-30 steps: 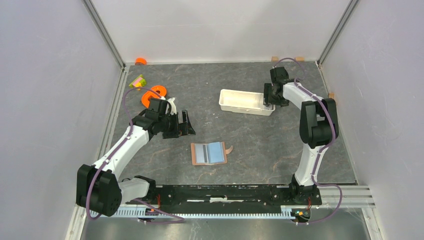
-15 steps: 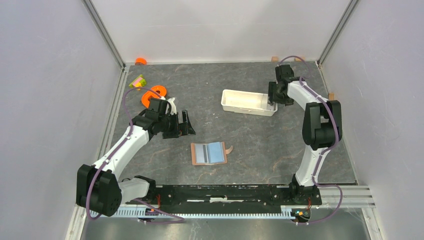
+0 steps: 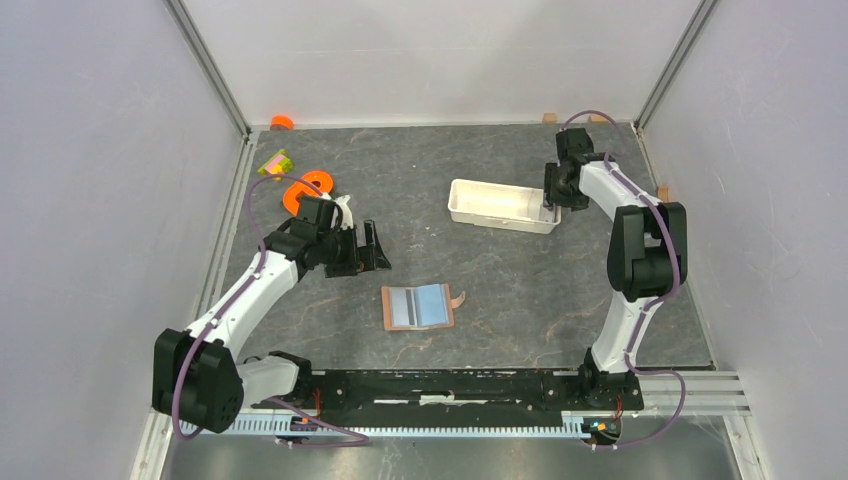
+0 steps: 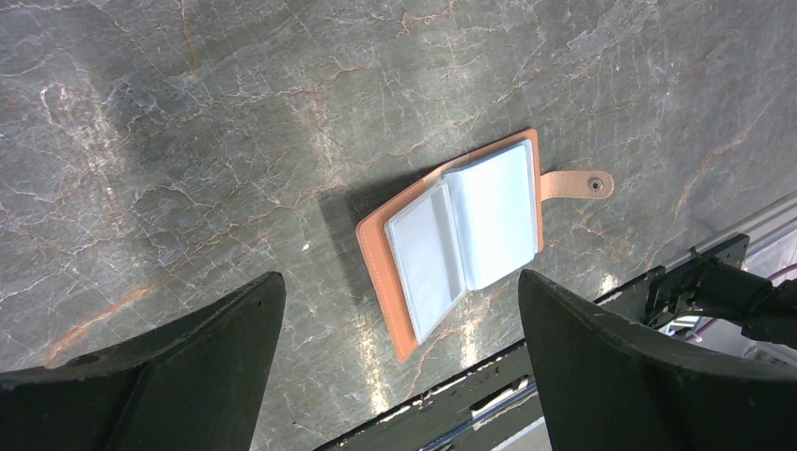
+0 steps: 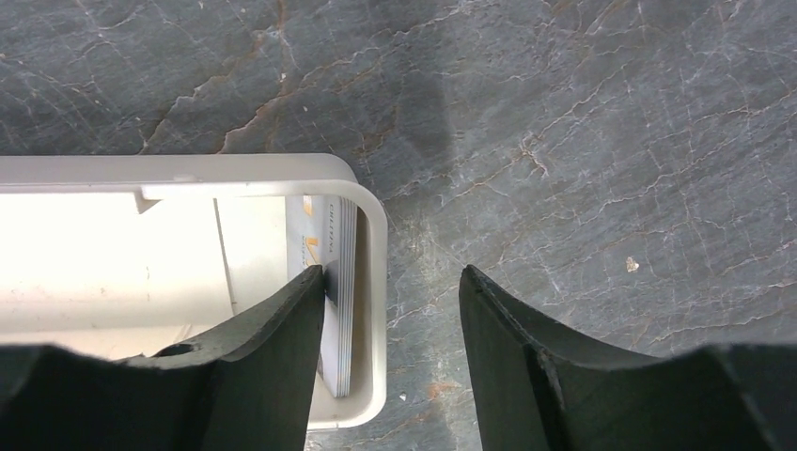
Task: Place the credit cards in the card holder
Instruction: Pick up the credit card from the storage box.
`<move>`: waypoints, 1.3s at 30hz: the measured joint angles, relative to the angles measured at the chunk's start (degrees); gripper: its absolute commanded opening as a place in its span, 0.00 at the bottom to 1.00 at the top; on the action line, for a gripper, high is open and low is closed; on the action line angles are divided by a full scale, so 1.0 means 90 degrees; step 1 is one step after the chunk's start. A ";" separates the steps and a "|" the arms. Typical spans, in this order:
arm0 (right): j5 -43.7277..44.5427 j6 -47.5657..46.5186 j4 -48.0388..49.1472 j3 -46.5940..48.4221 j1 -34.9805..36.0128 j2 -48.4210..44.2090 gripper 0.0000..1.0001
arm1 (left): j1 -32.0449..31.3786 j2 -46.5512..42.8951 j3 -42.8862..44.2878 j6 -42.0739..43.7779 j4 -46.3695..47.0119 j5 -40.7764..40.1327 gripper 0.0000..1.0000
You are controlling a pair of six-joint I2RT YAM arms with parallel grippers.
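Dark grey marbled table (image 3: pixel 430 160), pale walls closing it in on three sides. The card holder (image 3: pixel 418 307) is lying open and flat at the middle of the table toward the near edge, clear sleeves facing up, brown snap tab (image 4: pixel 575 184) sticking out on its right side. The left gripper (image 3: pixel 370 250) is hovering just left of and beyond the holder, jaws spread wide, holding nothing; the left wrist view is looking down at the open holder between the two fingers.

The white tray (image 3: pixel 500 205) is sitting at the far right of the table. The credit cards (image 5: pixel 340 301) are standing on edge as a thin stack inside it, leaning against its right end wall. The right gripper (image 3: pixel 552 200) is reaching down over that end: one finger inside the tray against the stack, the other outside the wall with a gap showing, so the jaws are parted and not gripping.

An orange reel (image 3: pixel 308 190) is lying at the far left.
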 measured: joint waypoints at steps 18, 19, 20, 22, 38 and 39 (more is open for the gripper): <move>-0.0435 -0.0131 -0.0017 0.0136 -0.0007 -0.0022 0.75 | -0.0187 0.2606 0.2572 -0.0568 0.0950 -0.0170 0.92; -0.0495 -0.0148 0.0012 0.0131 -0.0012 -0.0022 0.76 | -0.0274 0.2914 0.2905 -0.0588 0.0986 -0.0175 0.92; -0.0568 -0.0168 0.0056 0.0117 -0.0022 -0.0022 0.77 | -0.0355 0.3157 0.3157 -0.0595 0.1035 -0.0177 0.92; -0.0758 -0.0175 0.0189 0.0017 -0.0063 -0.0022 0.79 | -0.0576 0.3716 0.3742 -0.0600 0.1073 -0.0194 0.92; -0.2501 -0.0287 0.0872 -0.0661 -0.0935 -0.0083 0.79 | -0.1445 0.6924 0.6999 -0.0168 0.0090 -0.1421 0.78; -0.2545 -0.0291 0.0879 -0.0690 -0.0981 -0.0085 0.79 | -0.1443 0.6999 0.7070 -0.0131 0.0036 -0.1503 0.75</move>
